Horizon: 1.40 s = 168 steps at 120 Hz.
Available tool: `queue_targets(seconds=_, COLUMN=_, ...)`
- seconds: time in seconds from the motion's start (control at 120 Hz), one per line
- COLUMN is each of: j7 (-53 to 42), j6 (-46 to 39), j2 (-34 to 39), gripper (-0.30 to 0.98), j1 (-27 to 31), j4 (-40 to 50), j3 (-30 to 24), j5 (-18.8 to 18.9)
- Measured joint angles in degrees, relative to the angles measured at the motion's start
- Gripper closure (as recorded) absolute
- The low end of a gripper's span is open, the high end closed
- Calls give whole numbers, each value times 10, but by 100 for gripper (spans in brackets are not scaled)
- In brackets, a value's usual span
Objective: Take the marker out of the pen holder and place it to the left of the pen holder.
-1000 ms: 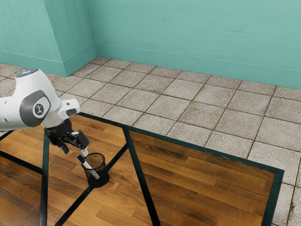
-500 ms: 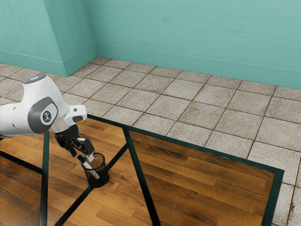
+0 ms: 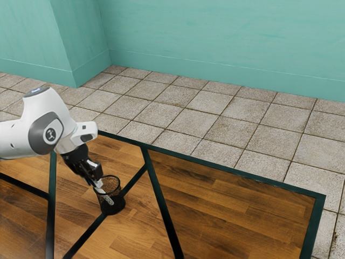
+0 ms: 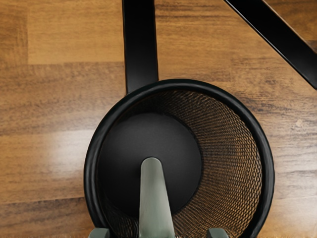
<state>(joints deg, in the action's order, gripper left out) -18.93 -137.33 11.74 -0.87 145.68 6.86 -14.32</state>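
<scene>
Black pincer (image 3: 97, 184) reaching down at the rim of a black mesh pen holder (image 3: 116, 207), gaping wide around the white marker (image 3: 109, 199), marker leaning inside the holder, holder standing on the wooden desk (image 3: 232, 216)

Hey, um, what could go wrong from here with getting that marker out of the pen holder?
The marker stands tilted in the pen holder, so lifting it might drag it along the rim and tip the holder.

The gripper is open right by the rim; as it closes, a finger could catch the mesh.

Gripping the slanted marker off-center might twist it loose.
</scene>
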Motion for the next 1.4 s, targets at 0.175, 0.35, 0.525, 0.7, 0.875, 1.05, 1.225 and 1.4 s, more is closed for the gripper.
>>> queue_targets(seconds=0.175, j7=-4, j6=3, j2=3, gripper=67, j1=0, j4=3, j3=-8, j5=-1)
queue_targets(seconds=0.35, j7=-1, j6=24, j2=12, gripper=74, j1=0, j4=-23, j3=-32, j5=16)
queue_targets(seconds=0.525, j7=13, j6=132, j2=11, gripper=77, j1=1, j4=-123, j3=-32, j5=117)
queue_targets(seconds=0.7, j7=44, j6=341, j2=-46, gripper=78, j1=1, j4=-298, j3=-26, j5=197)
queue_targets(seconds=0.875, j7=87, j6=543, j2=-215, gripper=79, j1=6, j4=-426, j3=-2, j5=227)
queue_targets(seconds=1.05, j7=124, j6=667, j2=-326, gripper=79, j1=4, j4=-465, j3=38, j5=241)
queue_targets(seconds=1.225, j7=156, j6=724, j2=-415, gripper=78, j1=5, j4=-521, j3=43, j5=244)
queue_targets(seconds=1.4, j7=179, j6=748, j2=-463, gripper=55, j1=13, j4=-563, j3=42, j5=236)
